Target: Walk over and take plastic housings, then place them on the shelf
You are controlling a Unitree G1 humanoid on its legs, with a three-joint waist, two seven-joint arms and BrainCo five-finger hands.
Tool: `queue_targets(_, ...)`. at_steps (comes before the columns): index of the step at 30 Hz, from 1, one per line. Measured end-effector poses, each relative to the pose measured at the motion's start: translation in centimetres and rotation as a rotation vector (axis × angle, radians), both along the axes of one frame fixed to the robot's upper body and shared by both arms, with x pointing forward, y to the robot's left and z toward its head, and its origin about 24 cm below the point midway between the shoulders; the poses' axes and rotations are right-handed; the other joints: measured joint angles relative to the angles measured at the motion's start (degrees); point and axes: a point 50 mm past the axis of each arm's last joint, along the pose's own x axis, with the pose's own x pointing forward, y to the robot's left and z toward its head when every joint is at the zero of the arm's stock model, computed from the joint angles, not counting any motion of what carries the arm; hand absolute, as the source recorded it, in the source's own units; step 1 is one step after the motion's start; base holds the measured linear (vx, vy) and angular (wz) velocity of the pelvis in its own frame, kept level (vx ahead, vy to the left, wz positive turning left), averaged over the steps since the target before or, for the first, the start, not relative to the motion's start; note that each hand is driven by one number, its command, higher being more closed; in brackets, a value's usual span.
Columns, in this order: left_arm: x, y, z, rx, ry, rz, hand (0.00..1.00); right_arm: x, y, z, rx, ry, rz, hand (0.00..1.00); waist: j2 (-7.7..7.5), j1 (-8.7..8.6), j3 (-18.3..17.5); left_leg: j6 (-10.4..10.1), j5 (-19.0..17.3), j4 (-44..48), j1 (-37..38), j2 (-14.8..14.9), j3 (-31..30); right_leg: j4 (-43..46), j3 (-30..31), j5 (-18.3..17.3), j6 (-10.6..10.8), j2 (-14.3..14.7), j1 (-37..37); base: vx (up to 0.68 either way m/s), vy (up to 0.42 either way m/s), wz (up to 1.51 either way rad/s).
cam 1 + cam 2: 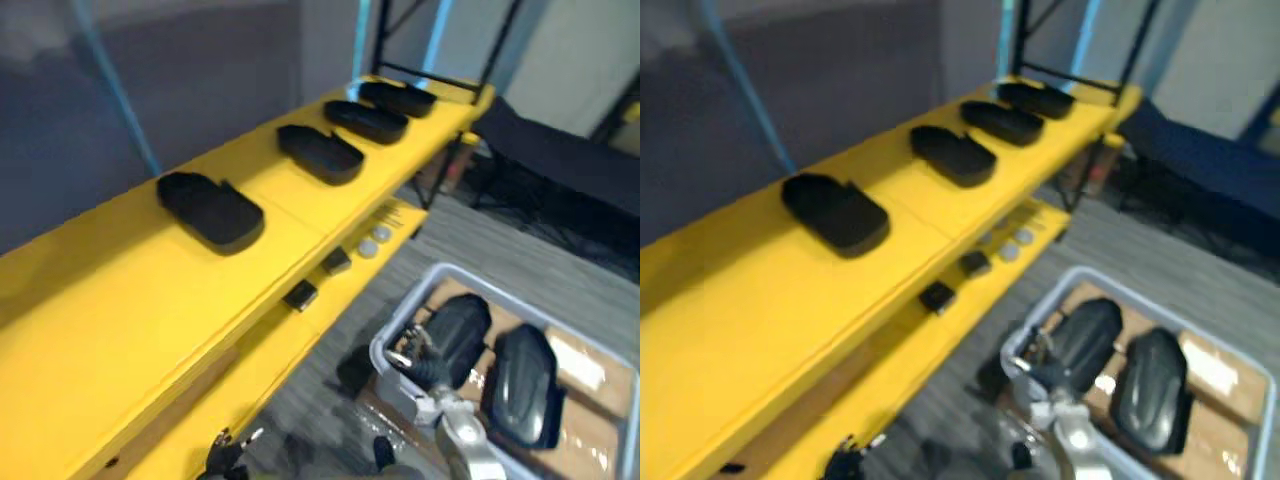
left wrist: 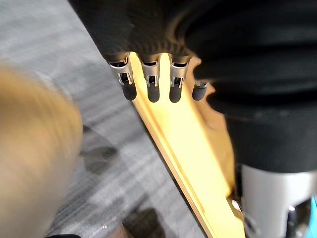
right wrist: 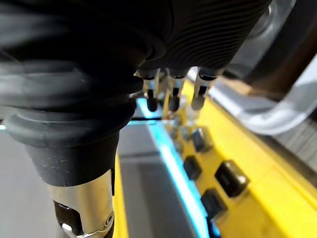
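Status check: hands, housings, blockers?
Left hand and right hand open, empty. Right at bin rim; two housings inside. Four more on shelf. Nothing blocking.

Bright, even light falls from above on the yellow shelf (image 1: 150, 310), which glows without hard glare. The black shelf housings (image 1: 210, 210) cast small, soft shadows. Pale glints sit on the bin housings (image 1: 520, 385) inside the grey bin (image 1: 385, 340). Dim shadow patches darken the floor (image 2: 114, 148).

I see the shelf (image 1: 120, 330) running from my seven o'clock toward one o'clock. Along its top sit a near housing (image 1: 210, 210), second housing (image 1: 320, 153), third housing (image 1: 366, 121) and far housing (image 1: 398, 98). Small parts (image 1: 336, 261) lie on the lower board (image 1: 395, 225). At five o'clock, a bin (image 1: 440, 272) on the floor (image 1: 520, 260) holds a left housing (image 1: 455, 335) and a right housing (image 1: 522, 385), side by side.
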Motion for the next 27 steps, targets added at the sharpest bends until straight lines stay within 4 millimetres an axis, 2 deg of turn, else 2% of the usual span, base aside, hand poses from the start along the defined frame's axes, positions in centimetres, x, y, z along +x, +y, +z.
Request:
queue_targets(2,0.4,0.7,0.2,0.016,-0.012,0.001,0.00,-0.2,1.0,-0.1,0.000,0.003,0.041,0.00,-1.22,1.00,0.28,0.01,0.16,-0.09,-0.16,-0.15,1.76,0.86,-4.06,0.55,-0.29,0.16,-0.96,-0.07,0.108,-0.51)
queue_targets(4,0.6,0.5,0.2,0.019,-0.013,-0.030,0.00,0.2,0.8,0.5,-0.012,-0.024,0.039,0.00,-1.11,1.00,0.36,0.12,0.41,-0.30,-0.56,-0.32,1.76,1.27,-6.53,0.44,-0.18,0.46,-1.05,0.00,0.077,-0.10)
queue_targets(7,1.6,0.2,0.5,0.037,-0.031,-0.095,0.00,0.8,0.1,1.0,-0.001,-0.045,-0.028,0.00,-0.08,0.80,1.19,0.09,0.43,0.94,-1.72,-0.38,0.40,2.22,-6.93,0.42,-0.16,0.70,-2.02,0.05,0.018,0.04)
queue_targets(8,2.1,-0.1,0.6,0.045,-0.037,-0.129,0.00,0.9,-0.7,1.1,0.006,-0.048,-0.085,0.00,1.26,0.50,2.41,0.11,0.41,2.54,-2.00,-0.15,-0.55,3.64,-7.39,0.47,-0.21,1.07,-2.16,0.05,0.011,-0.02)
queue_targets(9,2.0,-0.2,0.6,0.050,-0.032,-0.149,0.00,0.6,-1.4,1.0,0.024,-0.036,-0.150,0.00,1.92,-0.29,3.63,0.25,0.18,4.35,-1.85,0.23,-0.86,5.47,-6.74,0.38,-0.39,1.75,-2.16,0.03,0.037,-0.10)
queue_targets(10,1.9,0.0,0.6,0.056,-0.031,-0.161,0.00,0.1,-2.0,0.8,0.049,-0.027,-0.202,0.00,1.95,-0.69,4.29,0.73,-0.21,6.12,-1.58,0.42,-0.52,6.81,-5.70,0.07,-0.88,2.26,-2.10,0.00,0.056,-0.32)
queue_targets(11,1.7,0.2,0.7,0.058,-0.034,-0.163,0.00,-0.8,-2.4,0.8,0.068,-0.034,-0.237,0.00,2.12,-0.72,4.43,2.20,-1.06,6.64,-0.52,0.52,0.15,7.55,-5.85,0.07,-0.88,2.60,-1.93,0.00,0.085,-0.49)
queue_targets(13,1.3,1.2,0.8,0.082,-0.035,-0.152,0.00,-1.9,-3.0,1.6,0.076,-0.087,-0.258,0.00,0.92,-1.18,5.80,1.77,-1.85,6.28,2.52,0.20,1.54,7.83,-6.46,0.18,-0.75,2.54,-0.37,-0.06,0.042,-0.48)
queue_targets(14,0.9,2.3,1.0,0.108,-0.035,-0.125,0.00,-2.3,-3.0,1.9,0.078,-0.110,-0.238,0.00,-0.97,-1.89,6.57,2.08,-2.04,6.59,3.50,-0.49,2.56,7.78,-7.71,2.13,-1.11,2.31,-0.12,-0.26,-0.022,-0.62)
queue_targets(15,0.4,3.3,1.1,0.125,-0.028,-0.088,0.00,-2.3,-2.9,2.2,0.081,-0.140,-0.210,0.00,-1.17,-1.81,7.26,2.67,-2.13,6.71,3.66,-0.28,4.24,5.30,-8.29,8.08,-2.56,3.11,-0.36,-0.31,-0.047,-0.87)
queue_targets(16,-0.2,3.8,1.1,0.130,-0.018,-0.053,0.00,-2.0,-2.7,2.5,0.077,-0.163,-0.190,0.00,-0.94,-1.56,7.24,3.06,-2.30,5.58,3.76,1.59,6.47,4.69,-8.91,9.51,-2.85,3.75,-0.76,-0.29,0.007,-0.84)
queue_targets(17,-0.5,4.1,1.0,0.132,-0.009,-0.031,0.00,-1.9,-2.5,2.7,0.068,-0.176,-0.177,0.00,-1.23,-1.30,7.39,3.03,-2.14,5.54,3.64,1.77,7.38,7.40,-10.40,7.42,-3.78,3.81,-1.22,-0.22,0.051,-0.79)
queue_targets(18,-1.4,4.7,1.0,0.146,0.009,0.007,0.00,-1.2,-2.5,3.3,0.051,-0.218,-0.160,0.00,-0.96,-0.28,7.24,3.14,-1.45,5.52,3.04,2.55,9.14,14.71,-13.65,0.93,-7.06,3.72,-2.30,-0.22,0.107,-0.76)
queue_targets(19,-2.6,5.2,0.9,0.157,0.033,0.046,0.00,-0.2,-2.5,4.2,0.044,-0.273,-0.145,0.00,-0.31,0.57,7.37,3.21,-0.65,5.34,2.62,3.35,10.81,20.49,-16.36,-3.82,-8.68,2.81,-2.65,-0.21,0.086,-0.78)
queue_targets(20,-3.3,5.4,0.8,0.162,0.047,0.068,0.00,0.5,-2.5,4.7,0.039,-0.301,-0.137,0.00,-0.02,1.08,7.45,3.20,-0.31,5.18,2.49,3.68,11.59,22.84,-17.45,-5.65,-9.42,2.15,-2.63,-0.15,0.037,-0.82)
queue_targets(21,-4.4,5.9,0.8,0.176,0.074,0.095,0.00,1.9,-2.3,5.7,0.035,-0.351,-0.126,0.00,0.01,1.82,7.43,3.08,0.44,4.91,1.78,4.07,13.11,27.02,-18.82,-8.54,-10.02,0.12,-2.65,-0.12,-0.021,-0.71)
queue_targets(23,-6.2,6.8,0.9,0.195,0.114,0.133,0.00,3.4,-1.8,6.9,0.038,-0.404,-0.110,0.00,0.00,2.39,7.42,2.69,0.80,5.85,-0.32,4.69,14.15,30.68,-18.83,-8.89,-11.27,-2.90,-2.02,-0.03,-0.048,-0.59)
queue_targets(24,-6.6,7.3,1.0,0.202,0.123,0.153,0.00,3.8,-1.8,7.2,0.032,-0.415,-0.111,0.00,-0.44,2.85,7.18,2.52,0.86,6.55,-1.66,4.84,13.82,29.21,-18.78,-7.99,-10.46,-3.02,-2.13,0.01,-0.115,-0.41)
queue_targets(26,-6.8,7.2,0.8,0.182,0.132,0.181,0.00,4.3,-1.9,7.5,0.011,-0.402,-0.126,0.00,0.96,3.34,7.32,1.65,2.66,5.00,-3.18,5.18,10.38,25.35,-20.23,-5.43,-10.89,-1.36,-2.37,-0.07,-0.169,-0.30)
queue_targets(27,-7.0,7.1,0.8,0.165,0.137,0.194,0.00,4.4,-2.0,7.3,-0.007,-0.387,-0.141,0.00,1.68,3.46,7.24,1.33,4.24,2.68,-3.15,6.09,10.83,22.66,-19.96,-4.10,-11.30,-0.57,-2.11,-0.06,-0.107,-0.17)
